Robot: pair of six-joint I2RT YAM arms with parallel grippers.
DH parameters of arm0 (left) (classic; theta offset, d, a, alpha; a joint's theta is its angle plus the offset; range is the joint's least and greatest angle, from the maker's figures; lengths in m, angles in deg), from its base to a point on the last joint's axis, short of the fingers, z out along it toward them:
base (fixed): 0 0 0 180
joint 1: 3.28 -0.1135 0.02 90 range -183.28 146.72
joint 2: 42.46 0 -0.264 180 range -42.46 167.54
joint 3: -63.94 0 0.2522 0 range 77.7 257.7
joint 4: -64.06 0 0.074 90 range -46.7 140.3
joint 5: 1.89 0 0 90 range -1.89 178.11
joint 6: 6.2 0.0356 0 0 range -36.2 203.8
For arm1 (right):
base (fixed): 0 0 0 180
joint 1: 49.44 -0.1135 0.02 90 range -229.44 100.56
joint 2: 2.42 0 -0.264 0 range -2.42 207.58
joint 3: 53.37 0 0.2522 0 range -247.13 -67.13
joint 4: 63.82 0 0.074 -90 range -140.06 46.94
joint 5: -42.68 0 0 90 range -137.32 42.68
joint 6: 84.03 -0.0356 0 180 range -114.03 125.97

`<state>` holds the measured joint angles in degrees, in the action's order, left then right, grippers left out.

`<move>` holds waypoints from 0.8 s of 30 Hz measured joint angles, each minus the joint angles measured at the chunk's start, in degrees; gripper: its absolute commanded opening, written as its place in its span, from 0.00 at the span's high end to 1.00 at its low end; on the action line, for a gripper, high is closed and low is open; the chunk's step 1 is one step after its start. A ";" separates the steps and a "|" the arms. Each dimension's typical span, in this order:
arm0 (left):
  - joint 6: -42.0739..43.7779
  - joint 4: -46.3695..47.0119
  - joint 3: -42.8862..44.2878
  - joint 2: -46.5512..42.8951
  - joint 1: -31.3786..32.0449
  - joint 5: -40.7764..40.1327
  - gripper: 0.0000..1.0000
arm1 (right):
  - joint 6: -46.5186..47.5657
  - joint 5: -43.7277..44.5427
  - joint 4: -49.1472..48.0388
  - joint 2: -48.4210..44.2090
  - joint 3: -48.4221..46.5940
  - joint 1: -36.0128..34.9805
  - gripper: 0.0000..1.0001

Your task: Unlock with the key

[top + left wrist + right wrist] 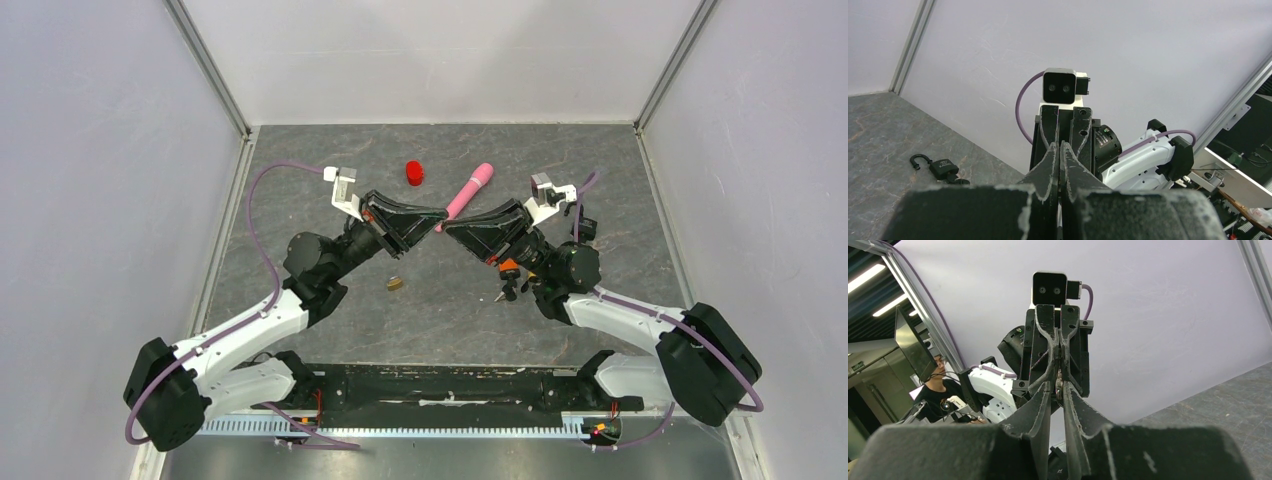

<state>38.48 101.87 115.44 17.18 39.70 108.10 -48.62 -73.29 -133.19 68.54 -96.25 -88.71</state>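
While your left tool (pixel 1060 150) is pressing its fingers fully together, your right tool (pixel 450 228) is pinching a thin pale sliver at its tips. I am taking that sliver for the key (pixel 1060 384), though it is too small to be sure. Both tools are meeting tip to tip above the desk (pixel 450 320). The padlock (pixel 942 168) is lying on the desk on the far side of the right tool, well apart from it. You are, I judge, settling the key in the grip. Next you are needing a firm hold with the blade pointing free, then a carry toward the padlock's keyway.
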 measured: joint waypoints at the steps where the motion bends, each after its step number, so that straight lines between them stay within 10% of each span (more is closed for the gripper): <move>1: 0.00 0.00 -0.09 0.00 0.09 -0.26 0.98 | -0.07 0.04 0.00 0.00 0.00 0.00 0.82; 10: 1.11 -0.15 -0.24 -0.02 1.11 -2.43 0.98 | -0.52 0.22 -0.02 0.00 0.00 0.00 0.78; 24: 2.60 -0.87 -0.26 -0.31 2.86 -5.05 0.97 | -0.04 1.05 0.96 -0.02 0.02 -0.17 1.00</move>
<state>41.08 100.99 115.18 16.87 42.56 103.05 -48.67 -72.25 -132.23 68.52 -96.23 -88.88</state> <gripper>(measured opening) 0.027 0.007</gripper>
